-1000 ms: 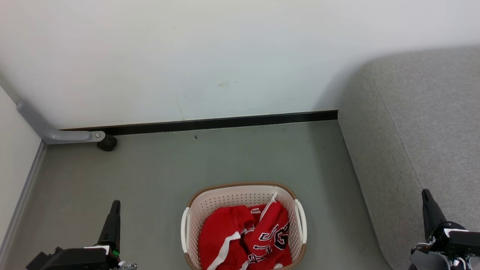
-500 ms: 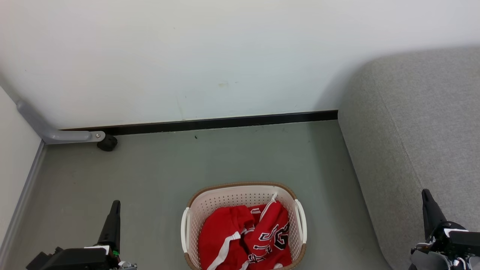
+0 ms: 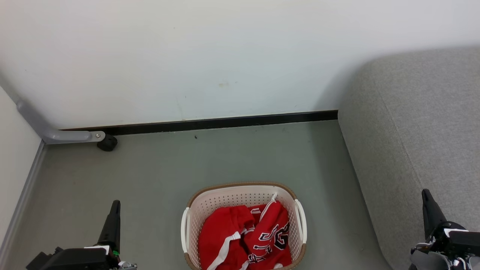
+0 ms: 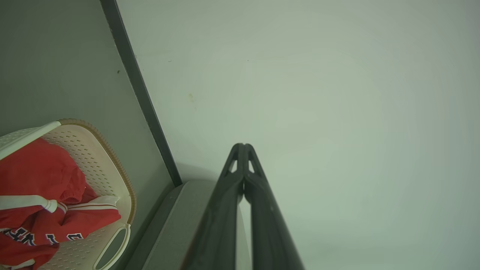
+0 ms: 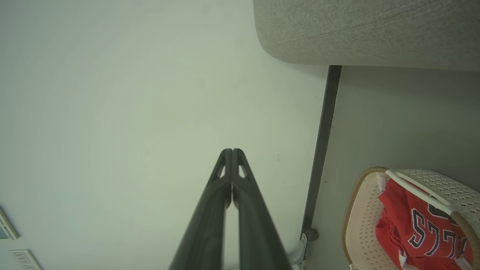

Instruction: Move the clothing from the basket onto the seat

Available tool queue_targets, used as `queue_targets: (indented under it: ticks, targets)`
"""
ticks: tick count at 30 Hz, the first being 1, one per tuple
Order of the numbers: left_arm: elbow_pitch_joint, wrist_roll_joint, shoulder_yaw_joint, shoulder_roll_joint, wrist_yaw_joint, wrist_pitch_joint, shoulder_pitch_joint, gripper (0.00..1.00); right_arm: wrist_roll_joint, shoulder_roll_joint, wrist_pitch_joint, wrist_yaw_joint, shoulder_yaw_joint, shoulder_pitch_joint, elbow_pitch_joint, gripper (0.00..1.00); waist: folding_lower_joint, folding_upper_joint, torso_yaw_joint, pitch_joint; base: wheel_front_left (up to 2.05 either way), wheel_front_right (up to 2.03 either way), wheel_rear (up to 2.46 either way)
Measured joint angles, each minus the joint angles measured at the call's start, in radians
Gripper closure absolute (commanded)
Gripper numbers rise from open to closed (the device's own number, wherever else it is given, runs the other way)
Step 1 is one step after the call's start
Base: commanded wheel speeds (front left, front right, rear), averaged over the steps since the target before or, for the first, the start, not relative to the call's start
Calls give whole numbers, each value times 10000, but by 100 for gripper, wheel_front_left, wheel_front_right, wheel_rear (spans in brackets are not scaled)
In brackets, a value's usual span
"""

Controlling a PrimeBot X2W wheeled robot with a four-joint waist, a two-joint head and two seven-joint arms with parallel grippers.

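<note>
Presently, both pincers are fully closed and hold nothing. The left pincer (image 3: 113, 210) and the right pincer (image 3: 428, 204) point forward with their fingers pressed together, well apart from the load.

The clothing (image 3: 243, 236) lies bunched inside the basket (image 3: 240, 186). The basket stands on the floor (image 3: 225, 157) between the two pincers: to the right of the left pincer and to the left of the right pincer. In the head view, the seat (image 3: 431, 123) lies beneath and ahead of the right pincer.

Probable faults from this state:

1. Descent with closed fingers. Closed tips would press the fabric down instead of taking it. Open the fingers before contact.
2. Basket strike. The basket closely surrounds the fabric, so an off-centre approach may shove or tip it.
3. Partial pick. The jersey (image 3: 272, 236) and the shorts (image 3: 221, 232) overlap. A shallow pinch may lift one garment and drag the other out onto the floor.
4. Snagging. White trim may catch in the perforations, so that the basket rises with the garment.
5. Short transfer. Trailing fabric may slide off the rounded near edge of the seat.
</note>
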Motion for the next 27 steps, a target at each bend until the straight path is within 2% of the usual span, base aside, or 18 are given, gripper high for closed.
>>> queue_targets:
  ticks: [27]
  targets:
    - [0, 0, 0, 0, 0, 0, 0, 100, 0, 0, 0, 0, 0, 0, 0, 100, 0, 0, 0, 0, 0, 0, 0]
